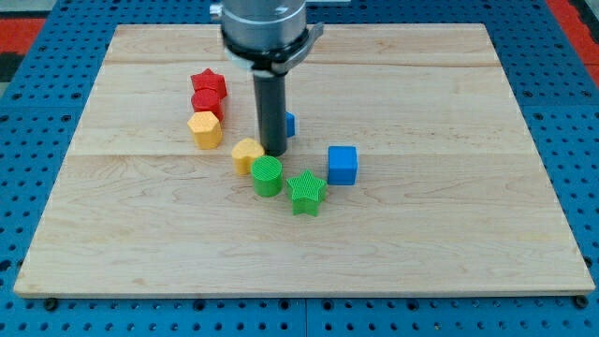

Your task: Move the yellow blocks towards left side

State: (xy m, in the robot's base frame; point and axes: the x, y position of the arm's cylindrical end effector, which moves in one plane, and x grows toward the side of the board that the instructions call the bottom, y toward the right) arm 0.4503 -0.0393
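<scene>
a: where is the robot's tip (274, 153) right now?

b: it sits down on the desk (449, 234), just beside the small yellow block (247, 153), on that block's right side. they look like they touch, or nearly so.

a: does the robot have a claw? is it open or closed?

b: there is no claw to see at all. the arm ends in a plain dark rod, so it holds nothing. it can only push.

a: where is the other yellow one?

b: the yellow hexagon block (205, 129) lies up and to the left of the small yellow block, a little apart. it touches the red round block (207, 101) above it, and a red star block (209, 81) sits on top of that one in the view.

a: so which way should the push go?

b: the small yellow block lies to the left of the tip. that seems good, since left is where it must go. a push to the left would likely slide it under the yellow hexagon block, and may clip it.

a: what is in the way?

b: the green round block (267, 175) sits just below and right of the small yellow block, very close. the green star block (307, 193) and the blue cube (343, 165) are further right. a second blue block (290, 124) hides behind the rod.

a: is there room?

b: yes. left of the small yellow block the desk is bare up to its left edge.
</scene>
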